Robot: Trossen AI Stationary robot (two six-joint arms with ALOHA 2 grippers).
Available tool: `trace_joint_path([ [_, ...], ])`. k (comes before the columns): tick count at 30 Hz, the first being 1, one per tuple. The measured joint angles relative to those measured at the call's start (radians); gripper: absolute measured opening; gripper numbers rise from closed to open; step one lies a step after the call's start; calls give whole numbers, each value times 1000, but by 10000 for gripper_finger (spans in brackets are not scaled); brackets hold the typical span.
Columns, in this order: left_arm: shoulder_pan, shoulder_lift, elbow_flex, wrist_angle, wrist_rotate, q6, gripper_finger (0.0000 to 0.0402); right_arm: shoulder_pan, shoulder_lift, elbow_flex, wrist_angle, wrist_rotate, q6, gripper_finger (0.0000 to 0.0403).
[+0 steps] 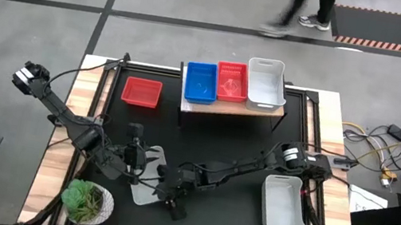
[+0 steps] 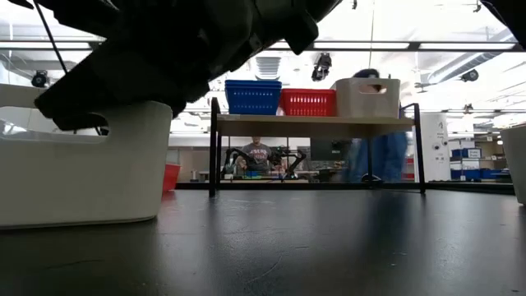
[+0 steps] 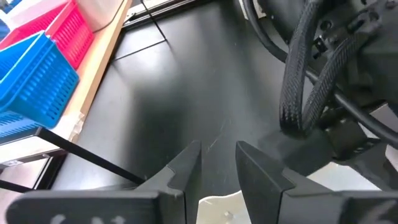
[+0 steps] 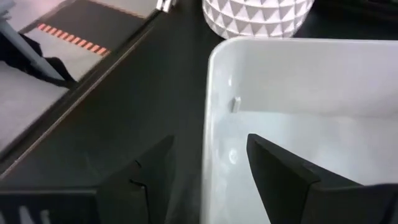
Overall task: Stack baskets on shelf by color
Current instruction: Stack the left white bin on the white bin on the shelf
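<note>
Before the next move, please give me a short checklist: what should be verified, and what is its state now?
1. Right gripper open, its fingers astride the wall of the front white basket: ok.
2. Left gripper at the same basket, firm hold: no.
3. Upper white basket on the shelf upright, ready to receive it: ok.
4. Plant pot just beyond the front basket, enough clearance: cannot tell.

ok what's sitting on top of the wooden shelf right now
On the shelf stand a blue basket, a red basket and a white basket, side by side. Whether more baskets are nested inside each cannot be seen.
</note>
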Motion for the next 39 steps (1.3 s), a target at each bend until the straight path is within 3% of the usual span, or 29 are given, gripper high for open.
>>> trace_joint_path([
  [7, 0, 0, 0, 0, 0, 0, 83, 4, 9, 8, 5, -9, -20, 151],
  [13, 0, 0, 3, 7, 0, 16, 83, 4, 7, 7, 6, -40, -30, 38],
  [15, 0, -1, 4, 20, 0, 17, 83, 4, 4, 7, -1, -84, -36, 18],
  [25, 0, -1, 23, 131, -4, 103, 83, 49, -84, 5, -209, -107, -140, 9],
  [39, 0, -12, 45, 131, -4, 150, 83, 52, -480, -45, -658, -100, -153, 9],
])
